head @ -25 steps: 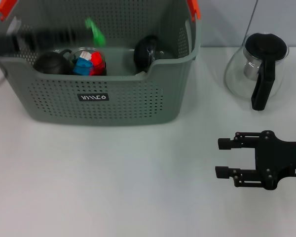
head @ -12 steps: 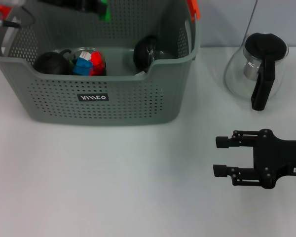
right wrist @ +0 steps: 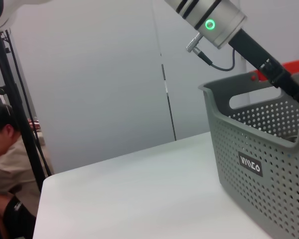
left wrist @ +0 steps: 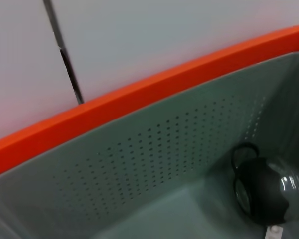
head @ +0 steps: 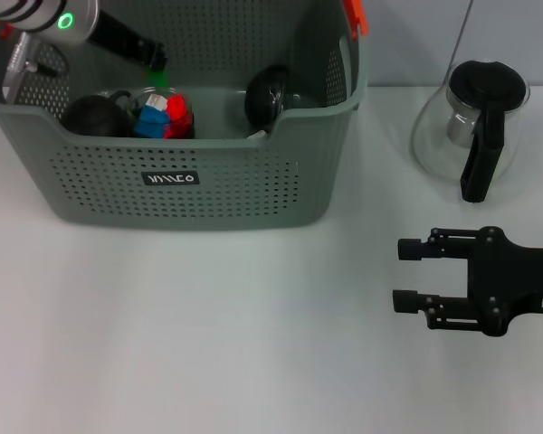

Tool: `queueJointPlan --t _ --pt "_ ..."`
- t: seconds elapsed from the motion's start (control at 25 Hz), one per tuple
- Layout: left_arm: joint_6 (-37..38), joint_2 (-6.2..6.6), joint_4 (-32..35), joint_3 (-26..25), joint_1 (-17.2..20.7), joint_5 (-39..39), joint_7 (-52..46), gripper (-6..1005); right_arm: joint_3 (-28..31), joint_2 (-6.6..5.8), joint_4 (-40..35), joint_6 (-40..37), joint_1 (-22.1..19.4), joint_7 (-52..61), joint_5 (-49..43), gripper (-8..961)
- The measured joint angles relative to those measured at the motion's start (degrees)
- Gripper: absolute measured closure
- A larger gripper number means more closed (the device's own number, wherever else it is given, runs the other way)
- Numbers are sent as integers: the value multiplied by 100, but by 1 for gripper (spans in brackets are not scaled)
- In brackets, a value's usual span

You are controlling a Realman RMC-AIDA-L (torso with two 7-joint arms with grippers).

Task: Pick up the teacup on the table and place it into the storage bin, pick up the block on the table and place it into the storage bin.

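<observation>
Currently, the storage bin [head: 176, 194] is occupying the upper left of the head view, standing on the white table [head: 208, 344]. The left gripper [head: 152, 63] is reaching down into the bin from the upper left corner of the frame, with a green block [head: 157, 77] showing at its tip; whether its fingers are apart or closed cannot be determined. Inside the bin, a dark teacup [head: 92, 116] is lying at the left end, a clear container of red, blue and white pieces [head: 163, 115] is sitting just beside it, and a second dark teacup [head: 270, 95] is lying right of the middle. The left wrist view is showing that cup [left wrist: 266, 191] on the bin floor, below the orange rim strip [left wrist: 139, 102].

The right gripper [head: 407, 273] is hovering over the table at the lower right of the head view, fingers spread apart and holding nothing. A glass teapot [head: 472, 127] is standing at the upper right, well apart from the bin.
</observation>
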Motion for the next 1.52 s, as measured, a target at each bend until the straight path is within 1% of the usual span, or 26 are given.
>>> queueJointPlan --t 0.12,0.2,0.24,0.28,0.32,0.36,0.4,0.44,0.48,0.52,0.56,0.6,0.64,0.72,0.76,0.84,0.88,0.96,1.0,1.12,1.16,1.24,1.36,1.52 --pt "67 -33 163 -54 38 -81 -10 798 49 1 0 -37 0 1 0 254" --pt "81 -114 546 -192 207 -285 18 719 167 11 1 -40 -2 2 7 254" --pt "67 -192 924 -290 434 -582 115 680 239 31 8 -45 -9 2 11 254" --pt "59 -233 1151 -362 596 -842 207 641 323 55 9 -62 -24 2 15 254" --pt "49 -283 1421 -458 813 -1183 345 601 398 85 10 -88 -37 2 15 254" --pt "74 -320 1649 -582 1083 -1793 655 562 452 113 9 -132 -51 2 16 254" --pt "127 -340 1774 -686 1312 -2337 935 482 488 134 6 -180 -67 -4 17 254" --pt "256 -341 1795 -787 1590 -3098 1434 403 513 149 5 -227 -82 -15 18 254" --pt "440 -330 1719 -869 1834 -3892 1974 323 518 162 4 -266 -103 -33 17 254" --pt "707 -317 1565 -946 2096 -4791 2618 315 520 168 8 -281 -114 -43 12 254" --pt "1081 -270 1281 -1064 2273 -5576 3303 307 519 173 23 -281 -121 -53 1 253" --pt "1715 -212 792 -1294 2430 -6517 4204 299 518 178 39 -274 -126 -56 -14 253" --pt "2364 -171 331 -1530 2509 -7202 4926 291 516 181 50 -259 -127 -58 -24 252" --pt "3454 -61 -481 -2099 2510 -7934 5812 275 513 201 73 -263 -135 -92 -26 253" --pt "3922 -10 -861 -2377 2503 -8152 6175 267 514 212 91 -270 -145 -127 -20 253" --pt "4536 23 -1290 -2660 2544 -8217 6599 251 518 216 195 -239 -161 -331 -5 254" --pt "4639 11 -1327 -2690 2593 -8058 6749 243 516 223 291 -189 -166 -502 -5 253" --pt "4671 -49 -1247 -2698 2724 -7371 7064 244 510 225 542 -85 -167 -911 -3 252" --pt "4666 -71 -1186 -2704 2766 -6854 7150 245 510 229 677 -66 -168 -1079 -3 252" --pt "4674 -96 -1096 -2665 2810 -5574 7219 247 541 230 992 27 -162 -1531 2 252" --pt "4654 -101 -1088 -2616 2798 -5108 7226 247 535 233 1066 74 -146 -1630 1 252" --pt "4550 -123 -1135 -2455 2747 -4435 7256 247 483 236 1230 214 -61 -1775 -6 252" --pt "4280 -158 -1337 -2058 2643 -3880 7279 247 344 239 1453 414 98 -1920 -46 253" --pt "3719 -163 -1770 -1679 2526 -3420 7306 247 104 261 1608 606 276 -1947 -36 253"
